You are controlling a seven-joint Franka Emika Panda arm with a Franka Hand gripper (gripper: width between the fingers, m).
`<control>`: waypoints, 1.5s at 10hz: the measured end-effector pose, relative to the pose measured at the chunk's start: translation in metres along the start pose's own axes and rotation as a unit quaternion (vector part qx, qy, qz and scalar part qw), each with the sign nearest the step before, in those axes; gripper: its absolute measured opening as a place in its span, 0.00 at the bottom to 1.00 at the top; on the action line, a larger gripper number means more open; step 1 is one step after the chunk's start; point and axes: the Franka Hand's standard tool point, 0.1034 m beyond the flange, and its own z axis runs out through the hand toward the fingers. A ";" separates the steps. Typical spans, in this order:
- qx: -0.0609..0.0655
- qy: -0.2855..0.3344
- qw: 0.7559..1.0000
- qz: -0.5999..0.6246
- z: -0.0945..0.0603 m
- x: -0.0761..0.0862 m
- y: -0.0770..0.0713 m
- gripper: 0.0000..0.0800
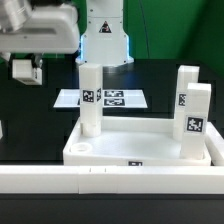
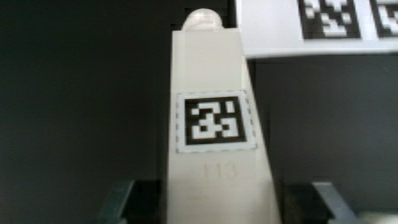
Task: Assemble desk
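The closed gripper (image 2: pixel 219 200) holds an upright desk leg (image 2: pixel 214 110), fingers gripping it.

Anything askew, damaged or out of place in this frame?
Nothing stands out. Three legs stand upright at corners of the tabletop. The fourth leg is held above the table between closed jaws, simply not fitted yet.

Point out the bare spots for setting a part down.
Free: the black table at the exterior view's left of the marker board, and the white rimmed tabletop's floor between the left white block leg and the two right legs, where it is clear.
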 end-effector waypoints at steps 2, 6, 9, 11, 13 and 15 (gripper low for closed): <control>0.019 0.090 0.996 0.003 -0.056 0.009 -0.002 0.36; 0.018 0.212 0.977 0.018 -0.068 0.021 0.004 0.36; 0.072 0.288 0.953 0.059 -0.096 0.050 -0.023 0.36; 0.061 0.339 0.935 0.090 -0.114 0.072 -0.051 0.36; 0.031 0.401 0.912 0.081 -0.115 0.080 -0.056 0.36; -0.001 0.459 0.884 0.087 -0.118 0.081 -0.047 0.36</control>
